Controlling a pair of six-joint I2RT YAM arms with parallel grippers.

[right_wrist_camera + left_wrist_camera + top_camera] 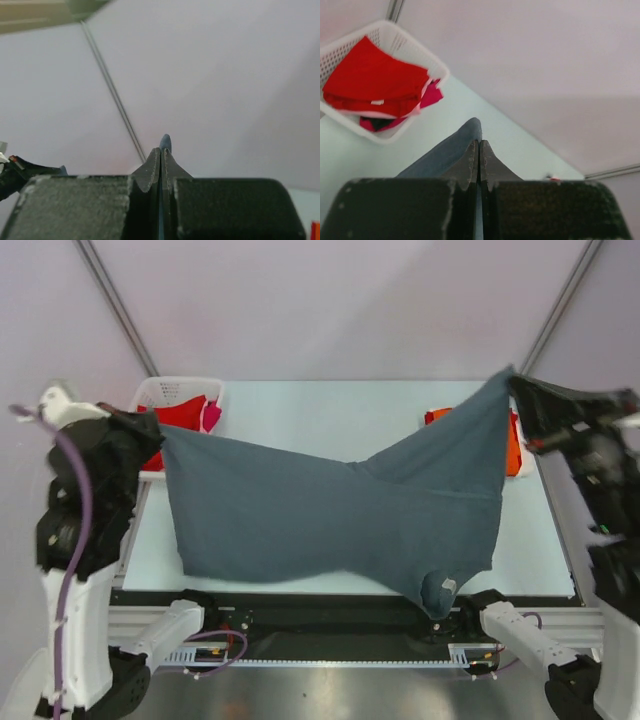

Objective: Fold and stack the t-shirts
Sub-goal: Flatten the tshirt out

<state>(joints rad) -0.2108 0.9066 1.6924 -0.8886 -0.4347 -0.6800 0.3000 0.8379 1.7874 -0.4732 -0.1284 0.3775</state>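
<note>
Soft, even, bright light; wrist views blur up close.

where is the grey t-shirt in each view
Top: grey t-shirt stretched wide across the middle.
Left wrist: a fold running up from the shut left tool.
Right wrist: only a tip above the shut right tool.
Landmark: white basket, top and left wrist only.

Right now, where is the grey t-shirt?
Top view: the grey t-shirt hangs over the table, held between the left gripper by the basket and right gripper by the orange shirt.
</note>
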